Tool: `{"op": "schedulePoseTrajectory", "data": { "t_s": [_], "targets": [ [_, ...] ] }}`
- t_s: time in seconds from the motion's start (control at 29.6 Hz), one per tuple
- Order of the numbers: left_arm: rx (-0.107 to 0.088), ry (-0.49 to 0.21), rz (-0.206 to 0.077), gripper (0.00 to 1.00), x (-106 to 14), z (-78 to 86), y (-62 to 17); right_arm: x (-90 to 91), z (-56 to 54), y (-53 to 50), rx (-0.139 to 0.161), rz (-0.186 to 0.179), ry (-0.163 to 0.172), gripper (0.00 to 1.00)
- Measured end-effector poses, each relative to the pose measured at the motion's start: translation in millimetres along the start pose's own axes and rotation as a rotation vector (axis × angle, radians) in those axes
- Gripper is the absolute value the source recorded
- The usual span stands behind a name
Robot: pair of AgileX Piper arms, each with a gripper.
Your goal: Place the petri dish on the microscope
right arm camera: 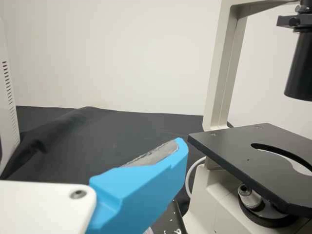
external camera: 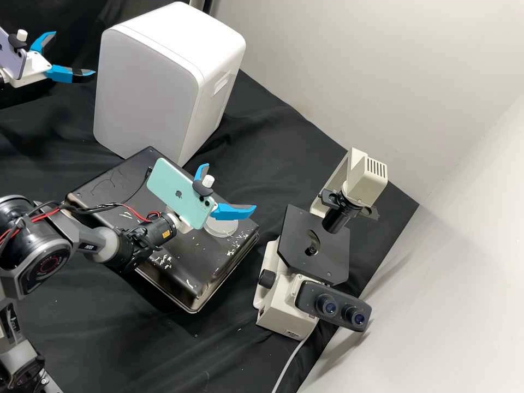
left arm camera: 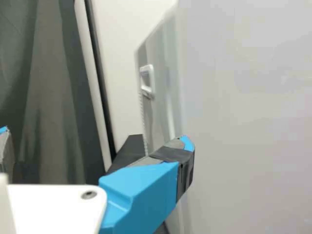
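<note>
High view first. The bench [external camera: 262, 136] is draped in wrinkly black cloth, and plain white walls [external camera: 355, 65] box it in. The petri dish [external camera: 222, 229] is a clear, shallow round thing. It lies flat on a scuffed dark metal tray [external camera: 185, 267] flecked with white, right under the right gripper [external camera: 231, 186]. That gripper's blue fingers are spread wide, one up high and one low over the dish; can't tell if it touches. The microscope [external camera: 278, 311] stands just past those fingertips, off the tray, with its black stage [external camera: 327, 259] facing up. A big white box [external camera: 164, 82] sits behind the tray, between the two grippers. The left gripper [external camera: 75, 52] is well away from the dish, up beside the box, with its fingers spread too.

Left wrist view: a blue finger [left arm camera: 146, 190] with a black tip points at a pale panel with a small handle-like recess [left arm camera: 146, 80], and a dark curtain [left arm camera: 44, 97] hangs off to the side.

Right wrist view: the stage is straight ahead of the blue finger [right arm camera: 146, 190], with an objective lens [right arm camera: 248, 195] under it and a black condenser [right arm camera: 300, 63] above it. The black cloth runs back to the white wall.
</note>
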Motion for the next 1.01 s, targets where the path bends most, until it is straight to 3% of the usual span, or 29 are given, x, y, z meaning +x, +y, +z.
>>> {"op": "schedulePoseTrajectory", "data": {
  "t_s": [0.27, 0.37, 0.51, 0.61, 0.71, 0.78, 1.01],
  "targets": [
    [-0.027, -0.113, -0.023, 1.00, -30.1, 33.9, -2.4, 0.0, 0.0, 0.0, 0.000, 0.000, 0.000, 1.00],
    [-0.027, -0.149, -0.037, 1.00, -41.2, 41.7, -4.8, 0.0, 0.0, 0.0, 0.000, 0.000, 0.000, 1.00],
    [-0.046, -0.184, -0.075, 1.00, -54.1, 47.9, -14.0, 0.0, 0.0, 0.0, 0.000, 0.000, 0.000, 1.00],
    [-0.081, -0.202, -0.103, 1.00, -63.4, 50.5, -22.1, 0.0, 0.0, 0.0, 0.000, 0.000, 0.000, 1.00],
    [-0.086, -0.243, -0.132, 1.00, -74.9, 55.0, -30.8, 0.0, 0.0, 0.0, 0.000, 0.000, 0.000, 1.00],
    [-0.080, -0.272, -0.137, 1.00, -81.1, 57.8, -34.3, 0.0, 0.0, 0.0, 0.000, 0.000, 0.000, 1.00],
    [-0.079, -0.346, -0.104, 1.00, -98.7, 64.0, -39.1, 0.0, 0.0, 0.0, 0.000, 0.000, 0.000, 1.00]
  ]
}}
